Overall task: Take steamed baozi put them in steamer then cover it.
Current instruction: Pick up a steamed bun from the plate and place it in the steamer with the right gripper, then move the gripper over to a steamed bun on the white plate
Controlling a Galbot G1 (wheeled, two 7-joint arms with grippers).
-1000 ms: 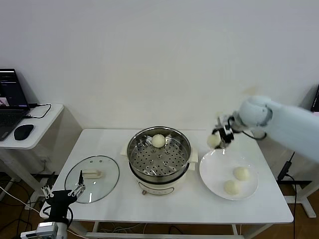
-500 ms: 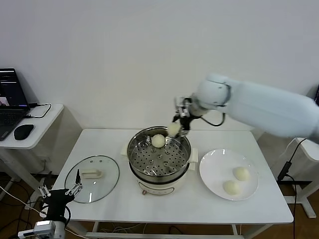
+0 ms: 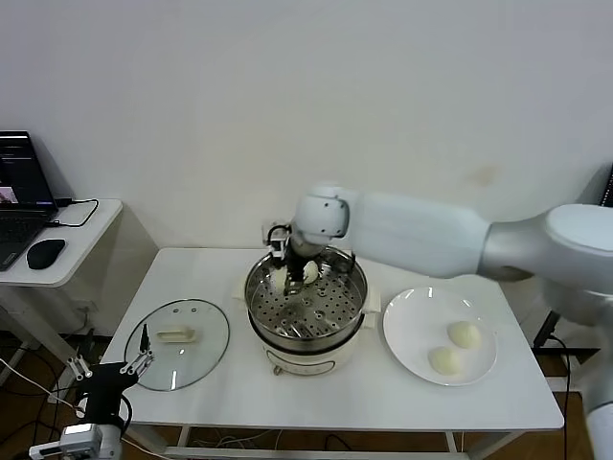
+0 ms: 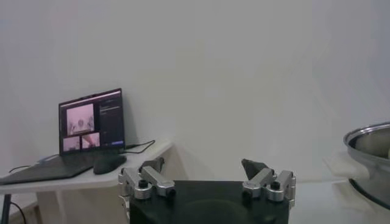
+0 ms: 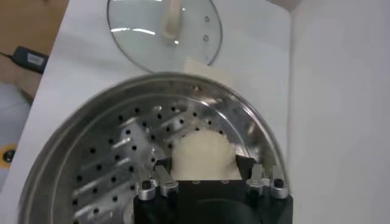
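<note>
The right pincer (image 3: 290, 271), clamped on a steamed baozi (image 5: 205, 155), has swung from over the plate (image 3: 414, 337) near the tabletop's right edge to inside the steamer (image 3: 305, 305), low beside the bun already there (image 3: 308, 272) at its far side. Release looks imminent; two buns (image 3: 464, 333) remain on the plate. The cover (image 3: 177, 343) lies near the left edge. The left pincer (image 4: 206, 177) hangs apart off the front-left corner.

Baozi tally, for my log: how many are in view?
4: two on the plate at and, one resting in the steamer at, one held by the right gripper.
</note>
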